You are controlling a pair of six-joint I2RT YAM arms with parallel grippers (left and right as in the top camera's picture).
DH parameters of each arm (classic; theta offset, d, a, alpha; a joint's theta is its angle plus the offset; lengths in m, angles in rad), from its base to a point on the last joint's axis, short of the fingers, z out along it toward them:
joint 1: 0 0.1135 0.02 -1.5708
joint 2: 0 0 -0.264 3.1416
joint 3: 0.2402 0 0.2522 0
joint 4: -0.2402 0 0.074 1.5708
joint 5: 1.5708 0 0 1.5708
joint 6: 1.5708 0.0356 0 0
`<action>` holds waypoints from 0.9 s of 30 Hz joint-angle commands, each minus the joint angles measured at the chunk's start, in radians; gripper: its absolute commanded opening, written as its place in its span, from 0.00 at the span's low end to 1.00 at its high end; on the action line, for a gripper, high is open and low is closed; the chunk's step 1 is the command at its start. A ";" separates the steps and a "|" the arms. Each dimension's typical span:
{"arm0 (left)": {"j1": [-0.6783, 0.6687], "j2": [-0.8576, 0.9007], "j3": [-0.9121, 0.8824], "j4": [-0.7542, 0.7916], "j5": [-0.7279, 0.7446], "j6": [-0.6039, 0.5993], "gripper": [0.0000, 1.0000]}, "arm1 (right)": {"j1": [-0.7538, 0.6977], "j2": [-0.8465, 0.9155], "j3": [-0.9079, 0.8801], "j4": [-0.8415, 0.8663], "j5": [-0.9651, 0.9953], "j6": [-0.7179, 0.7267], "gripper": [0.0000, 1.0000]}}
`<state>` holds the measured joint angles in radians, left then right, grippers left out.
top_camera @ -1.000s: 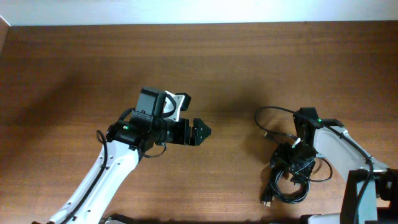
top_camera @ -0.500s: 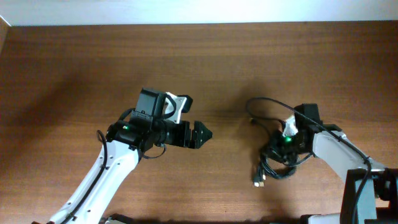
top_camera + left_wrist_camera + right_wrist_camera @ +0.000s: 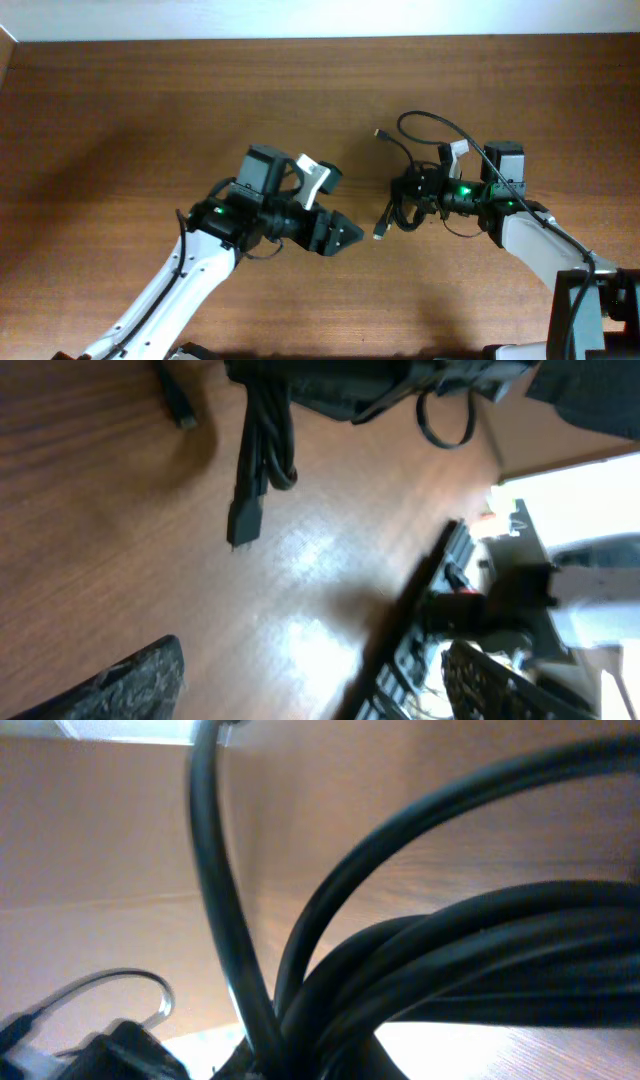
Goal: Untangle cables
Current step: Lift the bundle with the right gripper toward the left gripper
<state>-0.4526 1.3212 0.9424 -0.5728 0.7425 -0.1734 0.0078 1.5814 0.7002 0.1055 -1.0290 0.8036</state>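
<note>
Cables point(image 3: 402, 196) bunched in right claw point(image 3: 420, 190), clenched tight on them, left claw point(image 3: 338, 234) spread open, empty, just beside, over desk point(image 3: 150, 110)

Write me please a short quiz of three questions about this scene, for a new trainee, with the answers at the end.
1. True or false: the left gripper holds the cables.
2. Choose one. The cables are gripped by: A) the left gripper, B) the right gripper, C) neither gripper.
3. In the left wrist view, what is at the end of the strand that comes down from the cables?

Key
1. False. Its jaws are open, with nothing between them, and the cables are apart from it.
2. B. It is shut on the cables, which fill the right wrist view.
3. A black plug.
</note>
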 commanded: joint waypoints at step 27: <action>-0.311 -0.001 0.001 0.352 -0.671 -0.260 0.92 | 0.171 -0.002 0.012 0.771 -0.087 1.168 0.08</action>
<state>-0.7612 1.3216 0.9409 -0.2485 0.1658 -0.4435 0.1253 1.5833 0.7002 0.8692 -1.0569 1.9656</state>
